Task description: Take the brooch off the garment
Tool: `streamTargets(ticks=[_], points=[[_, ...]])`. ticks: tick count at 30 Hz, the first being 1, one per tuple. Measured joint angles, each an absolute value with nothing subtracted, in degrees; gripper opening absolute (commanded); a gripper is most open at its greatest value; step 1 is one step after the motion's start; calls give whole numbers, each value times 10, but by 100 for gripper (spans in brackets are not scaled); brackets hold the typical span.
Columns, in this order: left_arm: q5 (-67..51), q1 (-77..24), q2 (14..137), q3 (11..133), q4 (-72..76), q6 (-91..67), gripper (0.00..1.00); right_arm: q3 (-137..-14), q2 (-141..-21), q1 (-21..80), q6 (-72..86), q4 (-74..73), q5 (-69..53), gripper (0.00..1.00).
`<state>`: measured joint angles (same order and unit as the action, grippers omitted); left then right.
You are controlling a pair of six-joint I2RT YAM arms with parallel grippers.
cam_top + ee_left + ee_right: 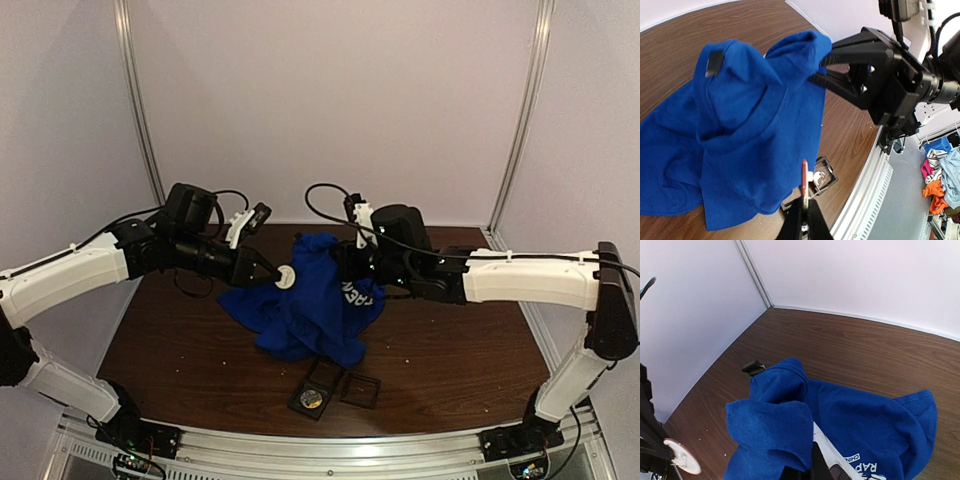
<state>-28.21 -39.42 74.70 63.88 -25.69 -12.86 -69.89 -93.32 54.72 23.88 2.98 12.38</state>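
Note:
The bright blue T-shirt with white lettering hangs bunched over the table, its lower part resting on the wood. My right gripper is shut on a fold of it and holds that fold up; this also shows in the right wrist view and the left wrist view. My left gripper is shut on the brooch, a small round white disc with a red rim, seen edge-on in the left wrist view. In the right wrist view the brooch is clear of the cloth, just left of it.
A small open black box with a shiny item inside lies at the table's front, with its lid beside it; the box also shows in the left wrist view. Walls close the back and sides. A metal rail runs along the front edge.

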Motion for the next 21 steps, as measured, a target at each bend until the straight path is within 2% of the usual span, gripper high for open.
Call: streamTargets(ticks=[7, 16, 21], points=[[-252, -394, 738, 640, -257, -129, 0, -731, -924, 467, 221, -11, 139, 0], [-243, -394, 700, 640, -258, -128, 0, -836, -923, 362, 177, -58, 154, 0], [-245, -394, 691, 641, -259, -129, 0, -839, -934, 332, 190, -57, 135, 0]])
